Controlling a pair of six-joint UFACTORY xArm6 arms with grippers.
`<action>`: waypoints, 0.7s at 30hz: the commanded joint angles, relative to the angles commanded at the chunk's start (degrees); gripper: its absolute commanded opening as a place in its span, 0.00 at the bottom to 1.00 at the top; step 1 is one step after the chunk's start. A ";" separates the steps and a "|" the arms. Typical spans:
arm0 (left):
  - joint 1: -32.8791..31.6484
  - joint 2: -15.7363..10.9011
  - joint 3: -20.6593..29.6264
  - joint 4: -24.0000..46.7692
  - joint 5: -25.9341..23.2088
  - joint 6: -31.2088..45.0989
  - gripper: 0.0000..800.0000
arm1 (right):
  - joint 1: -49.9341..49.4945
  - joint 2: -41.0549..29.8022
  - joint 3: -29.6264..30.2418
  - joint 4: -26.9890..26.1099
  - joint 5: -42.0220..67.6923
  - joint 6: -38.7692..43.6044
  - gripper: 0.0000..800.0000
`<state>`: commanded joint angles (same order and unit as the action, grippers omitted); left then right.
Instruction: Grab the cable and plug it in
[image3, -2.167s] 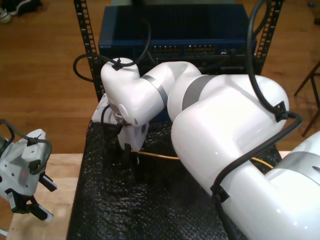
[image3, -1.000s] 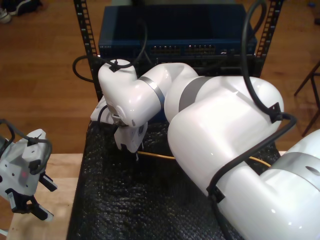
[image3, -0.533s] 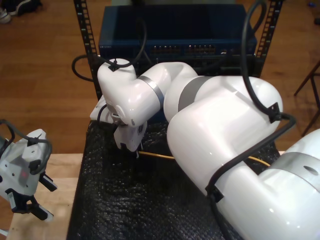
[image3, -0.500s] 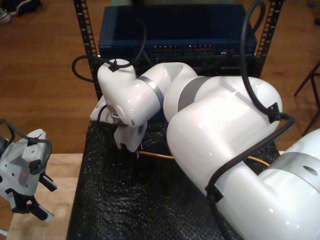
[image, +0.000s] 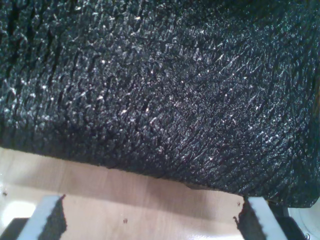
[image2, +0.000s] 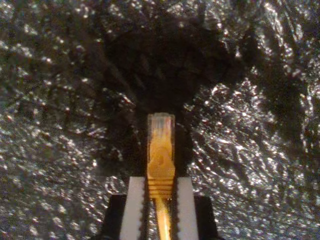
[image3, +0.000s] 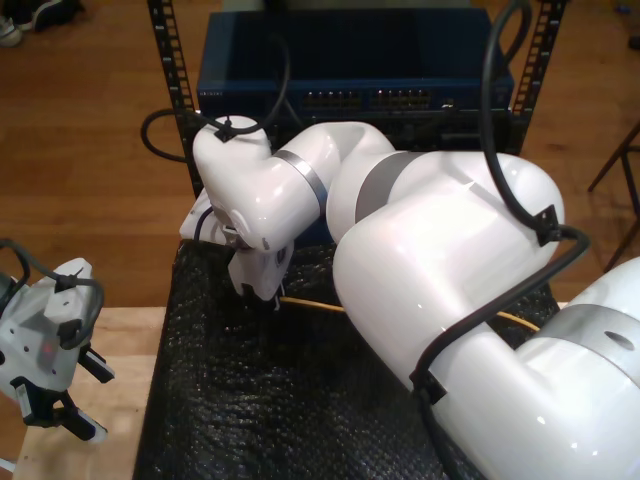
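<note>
Two arms are in front of you in the exterior view, and one yellow-orange cable (image2: 160, 165) runs between them and the rack. You can see my second gripper (image2: 160, 200) clamped on that cable just behind its single clear plug (image2: 160, 125): two white fingers (image2: 134, 205) press the ribbed boot from either side, and the plug sticks out past the fingertips, pointing at the black padded mat (image2: 60, 150) below it. In the exterior view the same gripper (image3: 262, 295) hangs under the big white arm, low over the mat (image3: 240, 400), and the cable (image3: 310, 303) trails from it toward the exterior view's right, passing behind the arm and showing again as a short yellow stretch near the exterior view's right edge.

My first gripper (image3: 62, 420) sits at the exterior view's lower left, over the light wooden tabletop (image3: 125, 350) beside the mat. Its two fingertips (image: 47, 215) are spread wide with nothing between them.

One blue network switch (image3: 350, 60) stands in the black rack (image3: 170, 70) behind the mat, with one row of ports across its front.
</note>
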<state>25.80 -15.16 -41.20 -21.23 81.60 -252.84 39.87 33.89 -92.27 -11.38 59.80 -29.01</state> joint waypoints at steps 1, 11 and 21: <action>0.00 0.00 0.00 0.00 0.00 0.00 1.00 | 0.00 -0.09 0.00 -0.44 0.00 -1.58 0.01; 0.09 0.00 0.09 -0.09 0.35 0.18 1.00 | -0.53 -3.43 1.76 0.09 0.44 -13.80 0.01; 0.09 0.00 0.35 -0.18 0.79 0.35 1.00 | -2.37 -11.52 8.35 2.02 0.53 -23.65 0.01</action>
<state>25.89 -15.16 -40.85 -21.41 82.40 -252.48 37.49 22.37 -83.92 -9.36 60.33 -52.66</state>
